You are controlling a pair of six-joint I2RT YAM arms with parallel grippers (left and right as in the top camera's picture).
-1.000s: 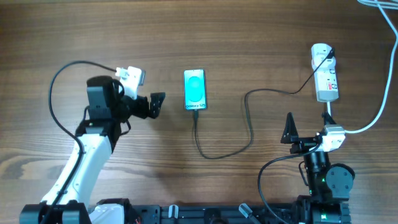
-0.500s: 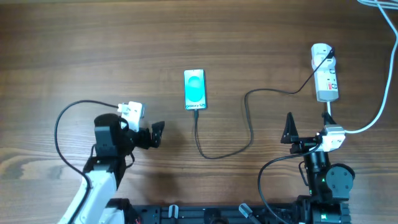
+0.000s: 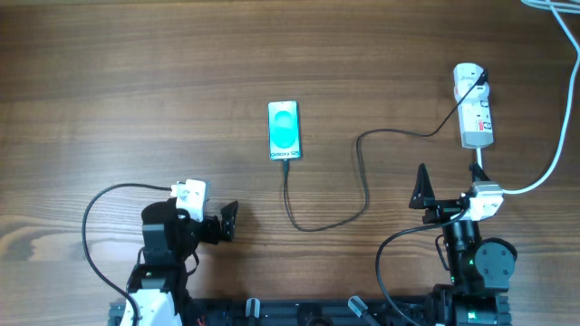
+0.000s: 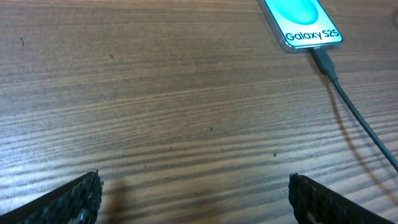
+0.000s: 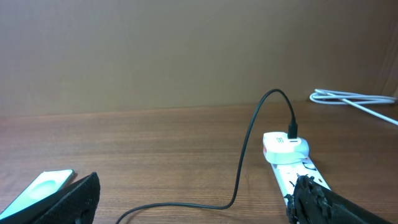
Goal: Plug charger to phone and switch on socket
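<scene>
The phone (image 3: 284, 130) lies flat mid-table, screen lit turquoise; it also shows in the left wrist view (image 4: 303, 22) and at the edge of the right wrist view (image 5: 38, 188). The charger cable (image 3: 362, 172) runs from the phone's near end, where its plug (image 4: 321, 59) sits in the port, to an adapter on the white socket strip (image 3: 473, 118), which also shows in the right wrist view (image 5: 292, 168). My left gripper (image 3: 228, 221) is open and empty, near the table's front, below-left of the phone. My right gripper (image 3: 422, 192) is open and empty, in front of the socket.
A thick white cord (image 3: 553, 163) runs from the socket's near end up the right edge of the table. It also lies coiled at the far right in the right wrist view (image 5: 354, 98). Bare wooden table (image 3: 136, 63) surrounds the phone.
My left arm has drawn back from beside the phone toward the table's front edge, gripper staying open. The right arm, phone, cable and socket have not moved.
</scene>
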